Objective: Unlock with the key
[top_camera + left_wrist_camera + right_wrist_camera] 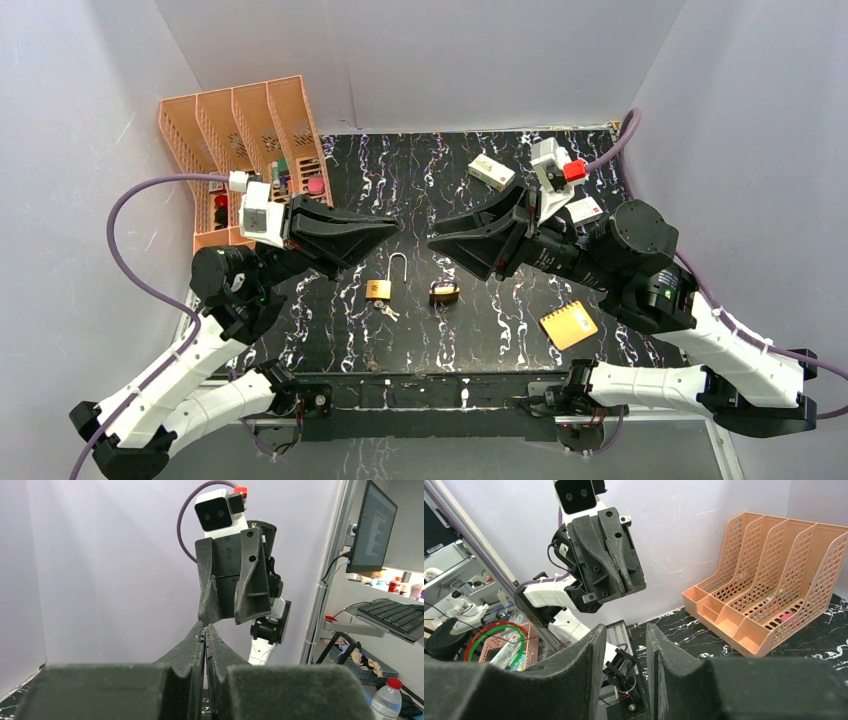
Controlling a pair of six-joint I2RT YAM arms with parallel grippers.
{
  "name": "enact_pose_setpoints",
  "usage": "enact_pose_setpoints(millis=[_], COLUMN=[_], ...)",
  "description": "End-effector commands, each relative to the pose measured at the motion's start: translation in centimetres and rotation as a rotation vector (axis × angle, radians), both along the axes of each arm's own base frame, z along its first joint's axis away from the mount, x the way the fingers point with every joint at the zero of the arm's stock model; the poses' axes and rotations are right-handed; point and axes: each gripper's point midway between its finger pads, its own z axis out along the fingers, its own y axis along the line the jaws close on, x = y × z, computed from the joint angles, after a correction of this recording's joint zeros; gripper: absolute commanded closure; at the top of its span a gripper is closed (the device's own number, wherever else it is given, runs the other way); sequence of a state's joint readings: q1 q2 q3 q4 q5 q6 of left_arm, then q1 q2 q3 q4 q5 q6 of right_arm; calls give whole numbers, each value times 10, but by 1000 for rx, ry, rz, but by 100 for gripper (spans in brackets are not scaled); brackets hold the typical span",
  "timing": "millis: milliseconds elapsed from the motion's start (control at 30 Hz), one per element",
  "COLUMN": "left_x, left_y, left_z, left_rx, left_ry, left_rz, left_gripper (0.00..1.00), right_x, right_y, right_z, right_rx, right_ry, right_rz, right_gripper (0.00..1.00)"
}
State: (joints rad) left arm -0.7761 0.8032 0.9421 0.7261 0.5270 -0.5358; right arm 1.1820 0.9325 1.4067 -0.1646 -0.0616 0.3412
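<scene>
The key (386, 310), a tiny silver bunch, lies on the black marbled table (500, 340) just below a brass padlock (378, 289) whose shackle (397, 266) stands raised. A second brass padlock (444, 293) with its shackle down lies to the right. Both grippers hover above them, tips facing each other. My left gripper (393, 228) (205, 626) is shut with nothing between its fingers. My right gripper (434, 243) (626, 630) is open and empty. Neither wrist view shows the key or the padlocks.
An orange slotted file rack (245, 140) (774, 595) stands at the back left. A white box (491, 171) and a white-and-red box (585, 210) lie at the back right. A yellow notepad (568, 325) lies front right.
</scene>
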Motion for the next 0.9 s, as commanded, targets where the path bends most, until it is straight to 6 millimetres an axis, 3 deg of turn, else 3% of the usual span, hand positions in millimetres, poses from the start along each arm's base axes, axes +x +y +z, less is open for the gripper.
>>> enact_pose_setpoints(millis=[0,100,200,267,333,433,567,667,733,867], left_x=[4,6,14,26,45,62,80,75,69,65], left_y=[6,4,4,5,10,31,94,138,152,165], left_z=[5,-1,-18,-40,-77,-129,-198,-224,-234,-257], left_rx=[-23,1,57,114,202,293,260,163,137,250], left_ry=[-27,-20,25,105,254,465,835,996,1032,1127], left_rz=[51,62,99,156,246,391,692,840,874,973], left_gripper=[100,100,100,100,97,71,44,26,3,2], right_x=[1,7,20,32,40,41,26,9,-1,-47], right_y=[-8,-7,-3,0,2,11,23,39,57,120], right_z=[17,8,-14,-38,-75,-136,-227,-273,-308,-383], right_rx=[57,25,-58,-144,-259,-407,-592,-652,-738,-918], right_ry=[-21,-6,27,63,100,165,320,379,397,404], right_rz=[-18,-51,-110,-165,-203,-191,-118,-54,-33,75], right_gripper=[58,57,55,54,53,54,57,58,58,58])
